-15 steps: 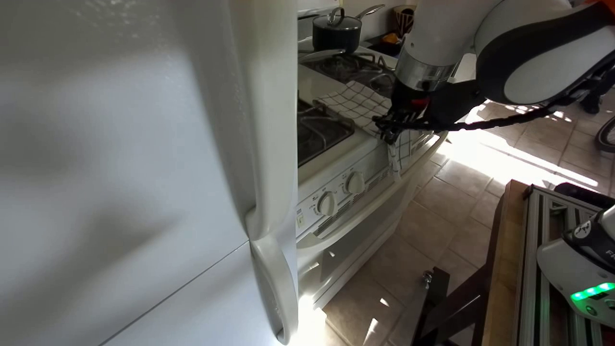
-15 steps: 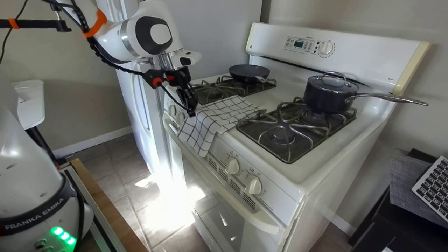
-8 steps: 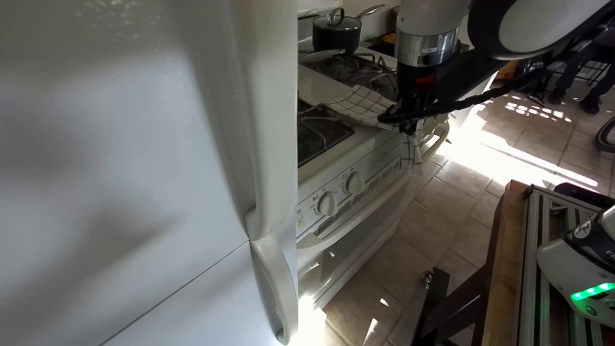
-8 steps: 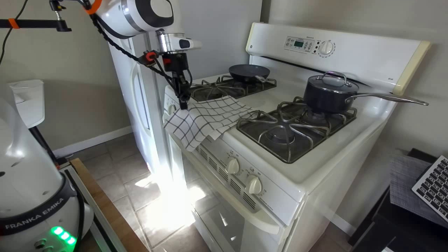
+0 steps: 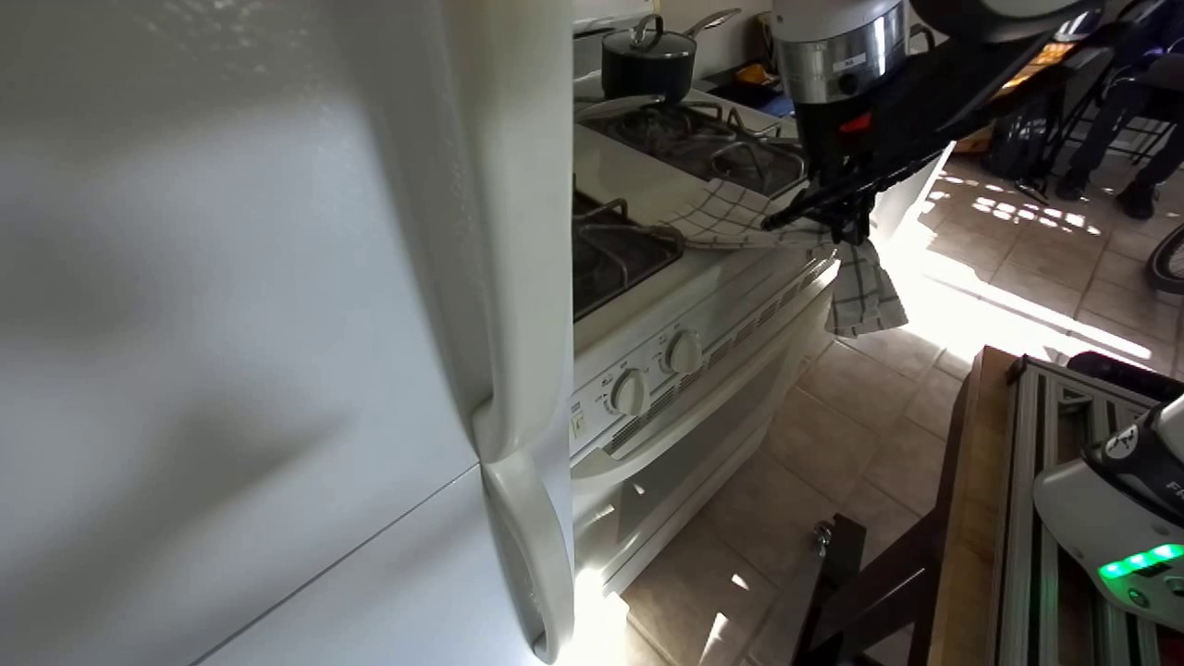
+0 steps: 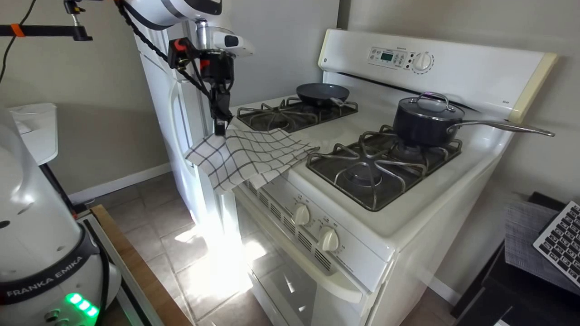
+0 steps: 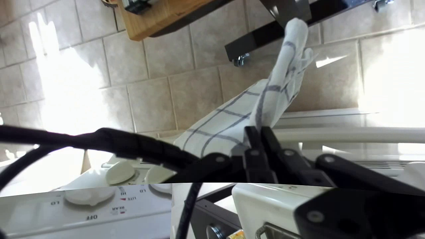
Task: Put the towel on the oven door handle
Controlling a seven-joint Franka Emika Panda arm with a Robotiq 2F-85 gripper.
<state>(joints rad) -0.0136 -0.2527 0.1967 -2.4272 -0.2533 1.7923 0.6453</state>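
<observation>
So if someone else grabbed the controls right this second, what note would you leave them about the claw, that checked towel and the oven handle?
Gripper: shut on the towel, out past the front edge of the stovetop.
Towel: a loose flap hangs below the grip; the other end lies on the stovetop.
Oven door handle: the white bar lower down; the towel isn't draped over it.
Done: towel grasped.
Left: get it onto the handle, then let go. Feeding the flap behind the bar from above would probably work.

white towel (image 6: 251,156) with a dark grid check, off-white oven door handle (image 6: 340,288), black hand (image 6: 220,130).
</observation>
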